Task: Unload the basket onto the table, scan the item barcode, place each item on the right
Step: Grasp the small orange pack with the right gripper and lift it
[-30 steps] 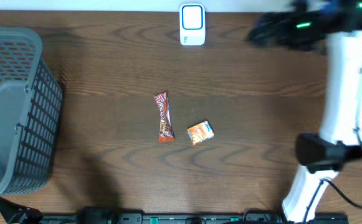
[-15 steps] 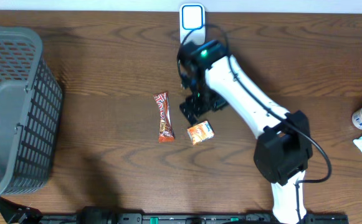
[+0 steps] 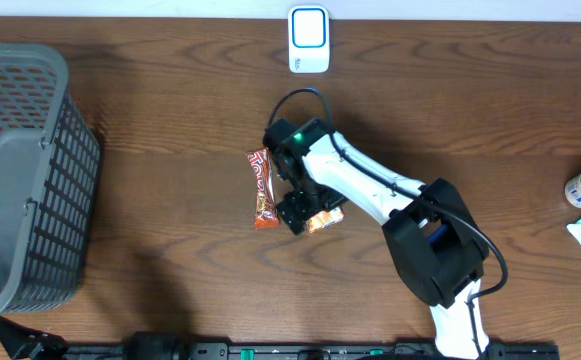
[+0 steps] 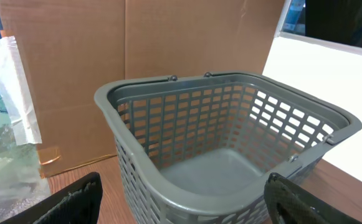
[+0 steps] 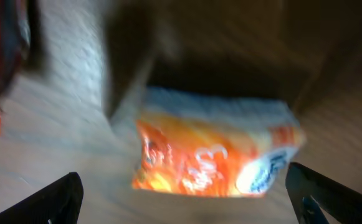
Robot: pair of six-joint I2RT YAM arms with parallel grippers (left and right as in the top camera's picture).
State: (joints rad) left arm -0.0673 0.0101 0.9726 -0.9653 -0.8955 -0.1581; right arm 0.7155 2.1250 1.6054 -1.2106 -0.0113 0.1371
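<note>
Evidently the pick-up is in hand: the right gripper (image 5: 191, 198), jaws wide, hovers over the orange packet (image 5: 215, 158) at table centre, though blur may hide contact. Next, close on it and carry it to the scanner (image 3: 309, 40) at twelve o'clock

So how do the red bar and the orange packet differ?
The red bar is long and narrow; the orange packet is short and squarish. The red bar lies fully uncovered, left of the right gripper; the orange packet sits directly under its open jaws, partly hidden from overhead. Both lie flat on the table, unheld.
</note>
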